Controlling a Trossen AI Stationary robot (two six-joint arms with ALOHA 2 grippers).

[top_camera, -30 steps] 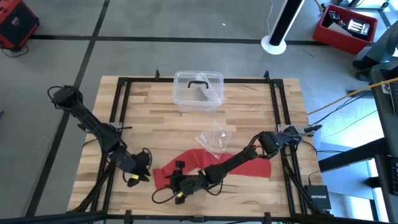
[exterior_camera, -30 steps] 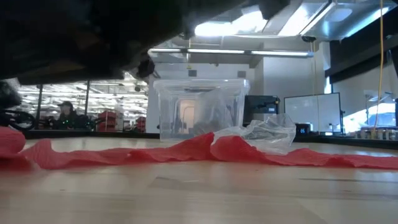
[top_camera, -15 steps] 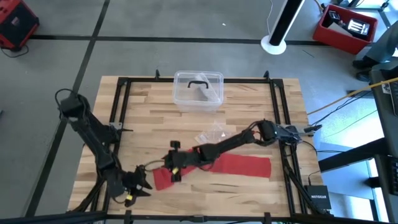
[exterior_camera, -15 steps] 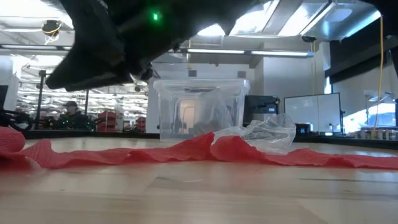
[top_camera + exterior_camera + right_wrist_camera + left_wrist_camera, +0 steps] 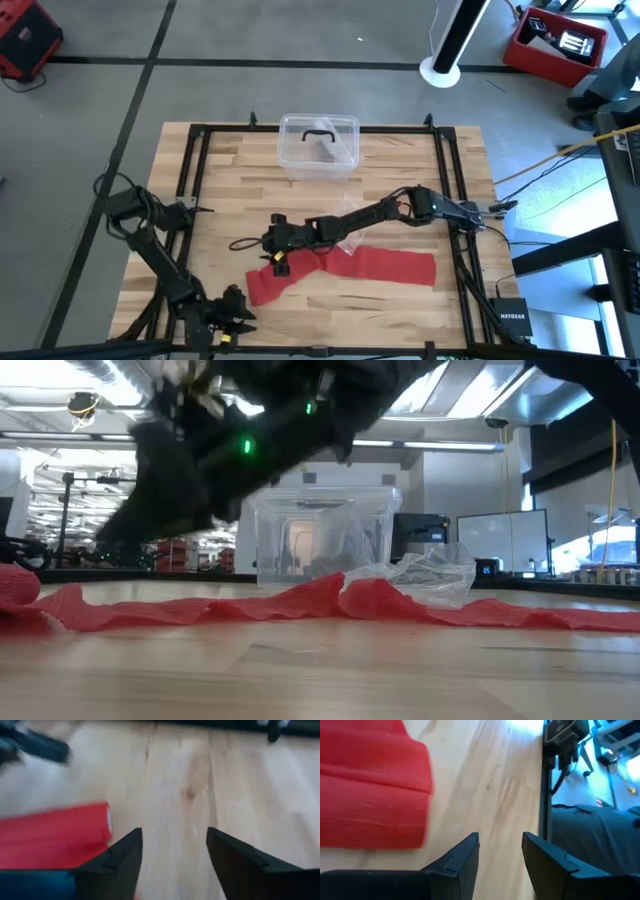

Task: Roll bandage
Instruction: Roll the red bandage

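Bandage [image 5: 345, 268]: a red fabric strip lying flat and partly crumpled on the table [image 5: 240, 190], toward its near edge, running from left of centre toward the right side. Left claw [image 5: 232, 318], at the near left corner of the table, ends a sharply folded arm; its fingers [image 5: 462, 857] stand spread and hold nothing, the strip's end ahead of them in the wrist view. Right claw [image 5: 275, 243], on an arm stretched low across the table from the right edge, hovers above the strip's left part, fingers [image 5: 125, 852] spread and empty. Crumpled clear plastic [image 5: 350, 212] lies just behind the strip. Clear plastic box [image 5: 318, 146] with black handle stands at the far edge, centre.
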